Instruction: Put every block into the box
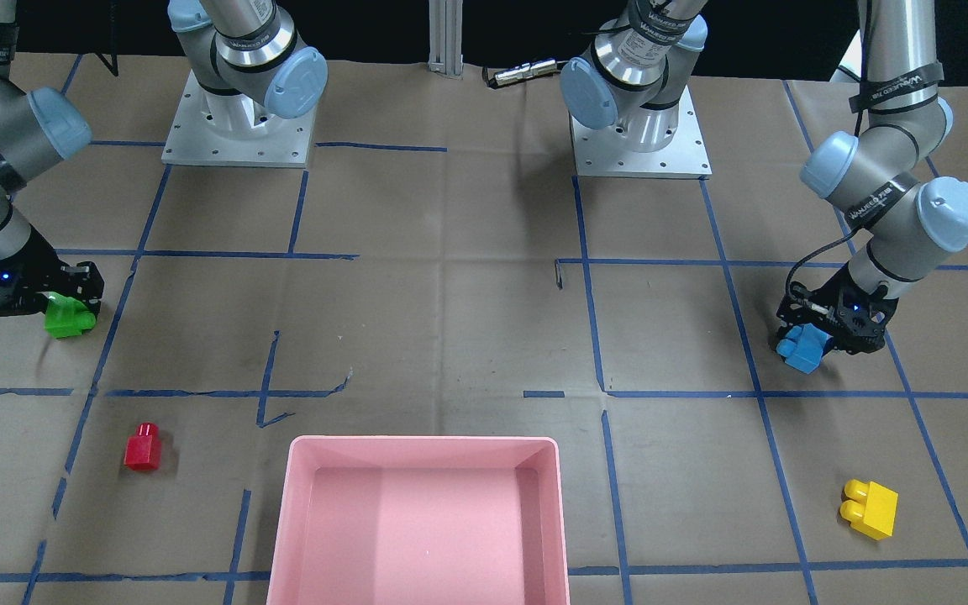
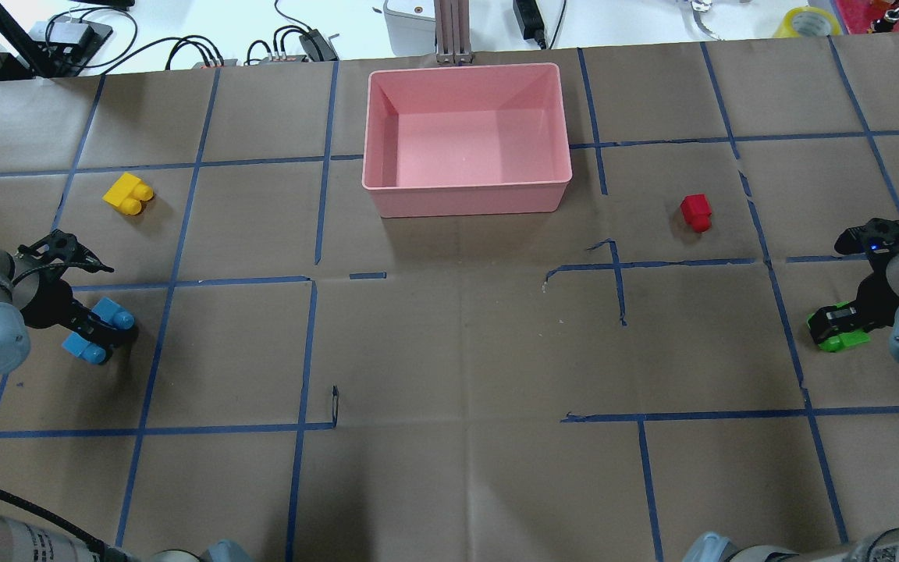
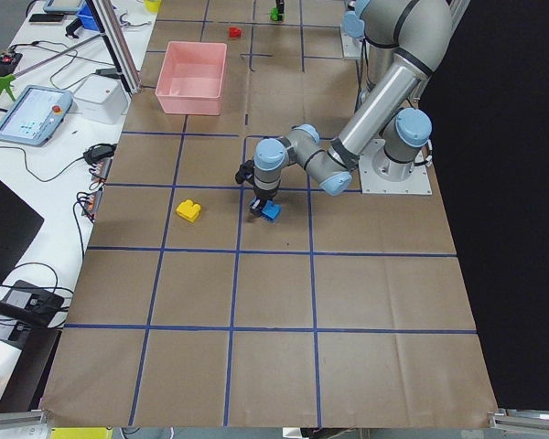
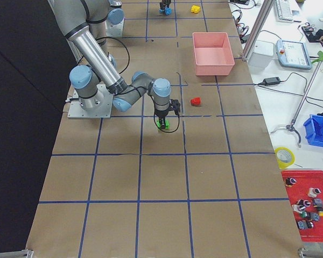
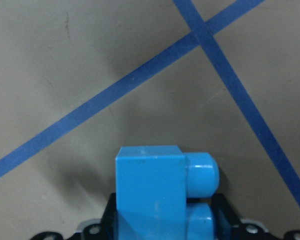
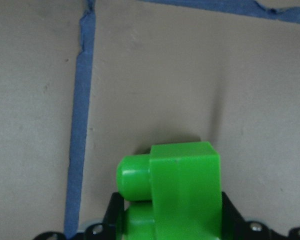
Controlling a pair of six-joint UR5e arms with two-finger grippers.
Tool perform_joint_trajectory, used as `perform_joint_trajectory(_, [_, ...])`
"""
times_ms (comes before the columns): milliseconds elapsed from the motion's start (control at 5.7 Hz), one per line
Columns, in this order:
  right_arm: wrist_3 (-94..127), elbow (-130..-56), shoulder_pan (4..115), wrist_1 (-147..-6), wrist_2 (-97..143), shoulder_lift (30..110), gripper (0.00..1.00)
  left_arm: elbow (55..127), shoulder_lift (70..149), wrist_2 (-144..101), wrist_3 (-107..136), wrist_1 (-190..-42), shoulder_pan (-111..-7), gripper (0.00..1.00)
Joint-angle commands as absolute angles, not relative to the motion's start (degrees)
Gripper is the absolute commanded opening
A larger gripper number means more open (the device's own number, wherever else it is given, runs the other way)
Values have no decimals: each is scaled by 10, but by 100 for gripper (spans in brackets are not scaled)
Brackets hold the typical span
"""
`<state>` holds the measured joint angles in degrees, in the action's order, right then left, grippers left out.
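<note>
left pincer [image 2: 101, 333] clamped on blue block [image 1: 803, 353] | right pincer [image 2: 840, 328] closing on green [image 1: 68, 320] | yellow [image 2: 128, 193] near left pincer, red [image 2: 695, 211] near right, both on counter [image 2: 449, 351] | box [image 2: 465, 200] well apart from both pincers, all blocks outside it

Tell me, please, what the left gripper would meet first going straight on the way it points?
The paper-covered table right below: the left gripper points down, so the blue block in its fingers would touch first. The remaining gap is unclear.

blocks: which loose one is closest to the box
The red block, on the robot's right of the pink box; the yellow block, the other loose one, lies clearly farther off on its left.
</note>
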<state>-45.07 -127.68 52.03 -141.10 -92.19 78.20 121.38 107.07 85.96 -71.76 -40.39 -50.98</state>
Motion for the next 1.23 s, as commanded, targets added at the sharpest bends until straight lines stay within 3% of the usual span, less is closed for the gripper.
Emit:
perform_joint_trajectory(0, [-452,-1221,523,-1322,-947,809,6,1185,1047,861,-697,-412,-512,19])
perform_joint_trajectory(351, [-443,-1098,553,-1192,-934,859,5,1041,999,862,-644,-619,-517,17])
perform_joint_trajectory(702, [-336,-923,635,-1039,-914,850,5,849,1023,860,-515,-819,-571,17])
perform_joint_trajectory(1053, [-222,-812,734,-1021,-877,798,6,749,1077,860,-362,-845,-647,17])
